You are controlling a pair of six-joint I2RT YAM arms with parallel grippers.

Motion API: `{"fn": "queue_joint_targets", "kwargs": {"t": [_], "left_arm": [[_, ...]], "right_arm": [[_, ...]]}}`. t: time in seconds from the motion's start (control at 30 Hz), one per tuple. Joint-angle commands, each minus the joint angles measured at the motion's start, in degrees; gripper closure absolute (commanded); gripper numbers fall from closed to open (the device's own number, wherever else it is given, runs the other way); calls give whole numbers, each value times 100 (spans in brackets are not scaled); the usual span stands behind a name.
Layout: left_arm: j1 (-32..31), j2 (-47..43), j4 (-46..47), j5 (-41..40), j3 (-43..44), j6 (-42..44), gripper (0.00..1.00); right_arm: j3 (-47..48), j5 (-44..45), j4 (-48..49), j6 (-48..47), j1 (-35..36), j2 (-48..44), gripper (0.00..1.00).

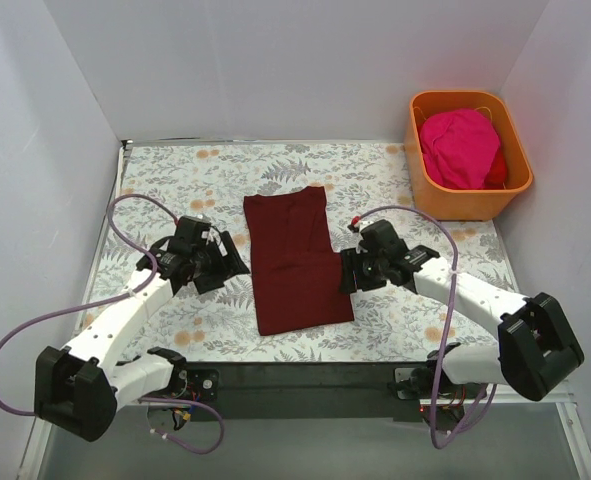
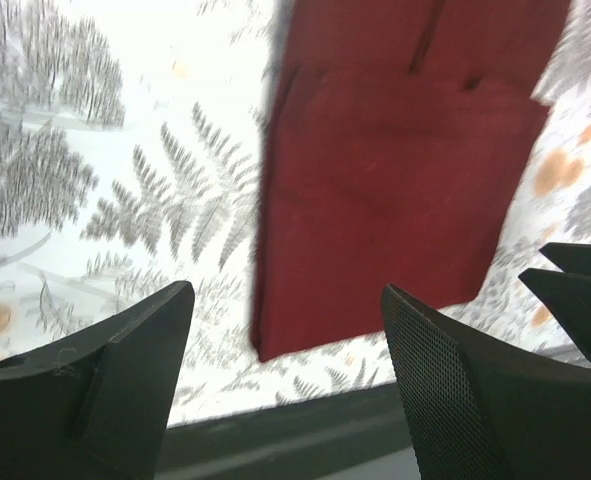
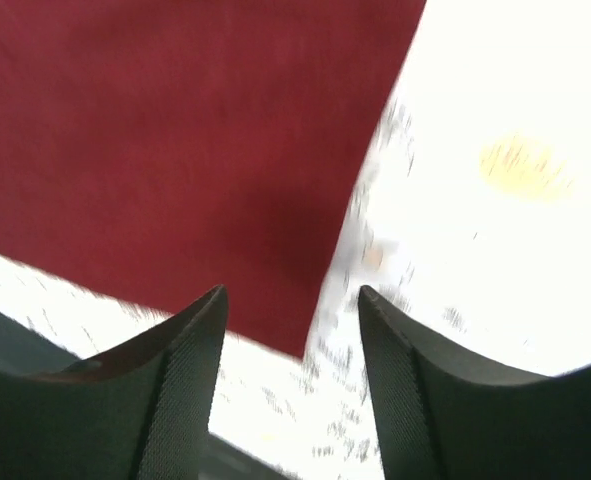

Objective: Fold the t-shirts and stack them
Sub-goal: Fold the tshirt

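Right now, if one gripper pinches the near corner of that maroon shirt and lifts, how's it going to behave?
The maroon shirt lies flat in a folded strip on the table, so it is probably thin, light cloth. Lifted by one corner, it would likely droop and unfold rather than stay stiff. Pushed, it may bunch instead of sliding whole.

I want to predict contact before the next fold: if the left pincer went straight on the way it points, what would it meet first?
Probably the near left edge of the maroon t-shirt; the open left pincer points at it, though depth is unclear.
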Motion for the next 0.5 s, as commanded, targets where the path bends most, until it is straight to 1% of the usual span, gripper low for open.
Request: {"fn": "queue_joint_targets", "kwargs": {"t": [0.0,0.03,0.2,0.4,0.47], "left_arm": [[-167,-84,-845,312,-351,12,26],[-255,-137,-855,312,-414,-128,26],[-843,-234,-1048,14,-520,-542,26],[-1503,239,-1048,-206,-415,-920,26],[-1618,372,-1031,-277,-362,-999,26]], "right_arm": [[-147,618,-972,367,390,-188,37],[-156,618,-972,516,565,-162,37],[-113,775,-972,720,918,127,37],[10,1057,-1077,869,1217,593,43],[2,1144,-1077,896,1261,725,45]]}}
